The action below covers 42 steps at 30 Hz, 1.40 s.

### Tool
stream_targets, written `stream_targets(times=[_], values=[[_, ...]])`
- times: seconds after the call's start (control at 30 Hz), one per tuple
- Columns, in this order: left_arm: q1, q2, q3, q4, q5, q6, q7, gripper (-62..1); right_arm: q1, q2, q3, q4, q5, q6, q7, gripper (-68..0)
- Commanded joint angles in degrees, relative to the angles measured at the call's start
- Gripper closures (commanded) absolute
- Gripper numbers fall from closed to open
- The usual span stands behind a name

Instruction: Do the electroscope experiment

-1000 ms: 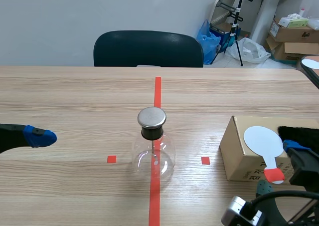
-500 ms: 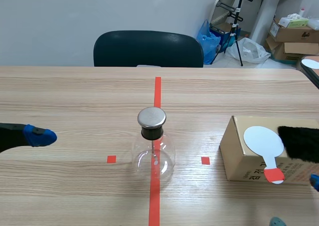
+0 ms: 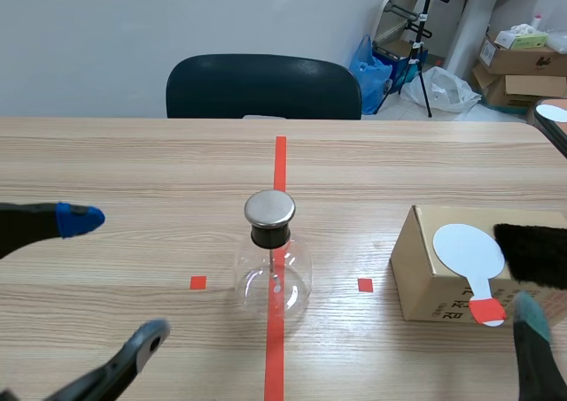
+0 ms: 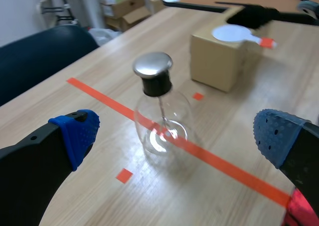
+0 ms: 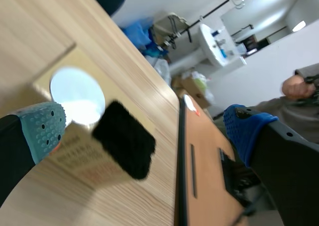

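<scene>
We see the left gripper [image 4: 177, 134] spread wide over the left of the wooden table [image 3: 133, 162], its blue pads [image 4: 79, 131] well apart, holding and touching nothing. Ahead of it the electroscope [image 3: 273, 273], a round clear glass flask with a black collar and a metal cap [image 3: 269, 208], stands upright on the orange-red centre line. To the right we find a cardboard box [image 3: 421, 273]. On its top lie a white disc paddle [image 3: 468, 250] with a red handle and, just beside it, a black fuzzy pad [image 3: 533, 252]. At the far right the right gripper [image 5: 144, 128] hangs above the box, equally wide open and gripping nothing. We cannot tell whether it touches the box.
</scene>
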Motion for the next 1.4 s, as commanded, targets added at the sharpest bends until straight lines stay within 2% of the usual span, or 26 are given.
stream_targets(times=[0.0, 0.17, 0.27, 0.33, 0.43, 0.5, 0.6, 0.73, 0.97, 1.2, 1.37], values=[[-0.17, 0.59, -0.07, 3.28, -2.64, 0.66, 2.73, -62.3, 0.37, 1.75, 0.81, 1.7, 3.34, 1.33, 0.48, -67.9], [-0.17, 2.56, -0.07, 9.79, -8.11, 3.39, 14.45, -62.3, 1.03, 6.62, 2.05, 8.44, 14.86, 11.91, -2.97, -67.9], [-0.17, 3.17, -0.07, 12.81, -11.65, 6.99, 16.83, -62.3, 1.2, 8.79, 2.71, 11.76, 20.28, 18.32, -5.27, -67.9], [-0.17, 3.67, -0.07, 14.51, -13.0, 9.94, 17.49, -62.3, 2.12, 9.77, 2.78, 13.22, 23.02, 21.68, -7.1, -67.9], [-0.15, 3.85, -0.07, 16.48, -12.96, 12.28, 19.08, -62.3, 4.72, 10.97, 2.78, 13.86, 26.29, 26.95, -10.25, -67.9], [-0.15, 3.82, -0.07, 17.31, -12.96, 12.48, 21.49, -62.3, 6.86, 11.54, 2.78, 13.86, 28.63, 29.99, -13.14, -67.9], [0.0, 3.85, -0.07, 17.68, -12.98, 12.46, 24.09, -62.3, 10.14, 11.54, 2.78, 13.86, 31.67, 32.94, -16.31, -67.9], [-0.02, 3.85, -0.07, 17.68, -12.98, 12.63, 24.2, -62.3, 13.11, 11.5, 2.78, 13.79, 32.74, 39.39, -19.06, -67.9], [-0.02, 3.82, -0.07, 17.7, -12.96, 12.63, 23.74, -62.3, 13.38, 9.51, 2.8, 13.68, 34.38, 41.48, -19.96, -67.9], [-0.02, 3.82, -0.07, 17.7, -12.94, 12.63, 23.74, -62.3, 13.29, 7.39, 2.78, 13.66, 34.4, 41.57, -22.77, -67.9], [-0.02, 3.82, -0.07, 17.7, -12.79, 12.63, 23.76, -62.3, 13.22, 7.26, 2.78, 13.53, 34.4, 41.51, -24.46, -67.9]])
